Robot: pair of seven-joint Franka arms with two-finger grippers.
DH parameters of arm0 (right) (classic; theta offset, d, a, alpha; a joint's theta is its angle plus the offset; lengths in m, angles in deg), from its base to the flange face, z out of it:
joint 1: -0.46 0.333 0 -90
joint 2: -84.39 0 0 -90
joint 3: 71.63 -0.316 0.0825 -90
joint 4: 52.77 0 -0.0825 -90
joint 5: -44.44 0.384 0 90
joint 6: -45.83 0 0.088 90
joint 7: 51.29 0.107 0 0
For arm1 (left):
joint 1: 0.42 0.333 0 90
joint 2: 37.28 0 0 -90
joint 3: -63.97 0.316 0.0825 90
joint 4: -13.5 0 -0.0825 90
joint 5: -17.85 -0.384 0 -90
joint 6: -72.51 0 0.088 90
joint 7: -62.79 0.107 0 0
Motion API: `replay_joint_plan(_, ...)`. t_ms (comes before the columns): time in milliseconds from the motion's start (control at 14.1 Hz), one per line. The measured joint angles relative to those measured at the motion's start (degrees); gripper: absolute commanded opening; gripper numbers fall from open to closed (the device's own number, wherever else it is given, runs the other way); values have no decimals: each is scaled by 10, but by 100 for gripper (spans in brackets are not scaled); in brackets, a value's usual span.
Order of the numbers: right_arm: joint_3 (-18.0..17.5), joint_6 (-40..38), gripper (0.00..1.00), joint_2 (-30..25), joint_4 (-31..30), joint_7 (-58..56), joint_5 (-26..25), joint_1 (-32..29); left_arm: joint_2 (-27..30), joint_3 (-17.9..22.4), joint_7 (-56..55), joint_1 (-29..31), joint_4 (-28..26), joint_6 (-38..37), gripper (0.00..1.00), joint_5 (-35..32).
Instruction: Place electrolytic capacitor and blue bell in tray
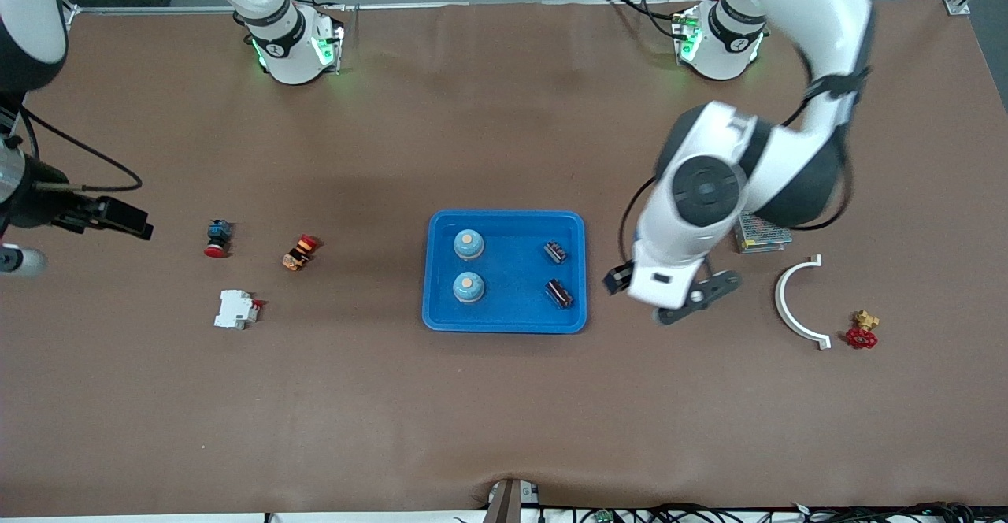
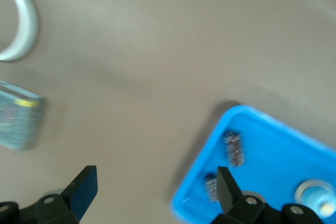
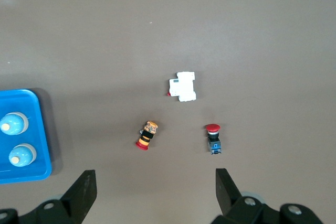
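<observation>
Held two blue bells (image 1: 468, 245) and two electrolytic capacitors (image 1: 556, 252) inside the tray (image 1: 504, 322) at mid-desk. Hovered released over bare desk (image 1: 504, 420) beside the tray: left end effector (image 2: 152, 195). Waited spread wide at the right arm's end: right end effector (image 3: 155, 190).

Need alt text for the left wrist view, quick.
The open left gripper hangs over bare table beside the blue tray, which holds two capacitors and a blue bell. A white curved bracket and a mesh-covered box lie apart.
</observation>
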Motion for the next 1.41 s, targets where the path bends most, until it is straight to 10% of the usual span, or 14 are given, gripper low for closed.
replay_joint_plan(849, 2, 9, 100, -62, -43, 0, -2, -3, 183, 6, 492, 313, -8, -167, 100, 12)
replay_joint_plan(1415, -2, 40, 100, -82, -47, -22, -2, -2, 159, -37, 485, 279, -21, -104, 100, 24)
